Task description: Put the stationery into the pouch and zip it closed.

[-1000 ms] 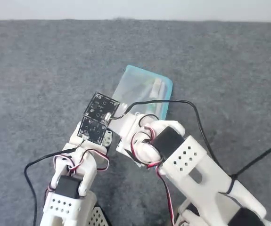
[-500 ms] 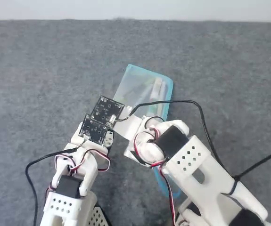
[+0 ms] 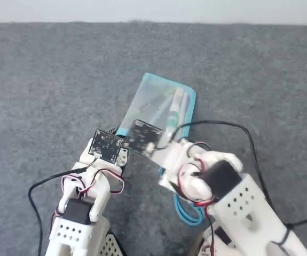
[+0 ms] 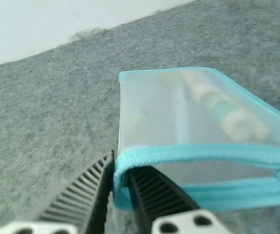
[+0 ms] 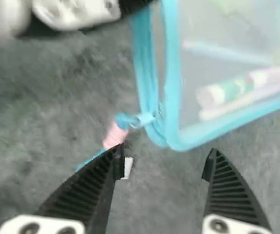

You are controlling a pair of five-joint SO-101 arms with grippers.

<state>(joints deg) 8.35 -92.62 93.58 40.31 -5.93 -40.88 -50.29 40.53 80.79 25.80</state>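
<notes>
In the high view the pouch (image 3: 153,101) is held up off the grey tabletop (image 3: 46,80) at its near end, a little above the middle of the frame. Its upper end is showing free, and its lower end is passing under the two arms. It is a clear pouch with a turquoise border. The stationery (image 3: 173,109) is lying inside it. A white and green pen-like piece is showing through the clear wall near the right border, and the paler pieces beside it are too faint to name.

The left arm (image 3: 84,205) is standing in the lower left of the high view. In the left wrist view the left jaws are pinching the turquoise zip edge (image 4: 203,152) of the pouch at its corner, pressed tightly on the fabric.

The right arm (image 3: 238,200) is standing in the lower right of the high view. In the right wrist view the right jaws are standing wide apart, low over the tabletop. One corner of the pouch is lying just ahead of the gap between them, apart from both. The zip slider (image 5: 132,119) is sitting on the zip edge close to this corner, at the end away from the left jaws. A small pink tag (image 5: 112,138) is lying just beside the slider. A turquoise cord (image 3: 188,210) is lying in loops on the tabletop, in the lower middle of the high view, right beside the right arm. I cannot tell whether the zip is fully closed.
</notes>
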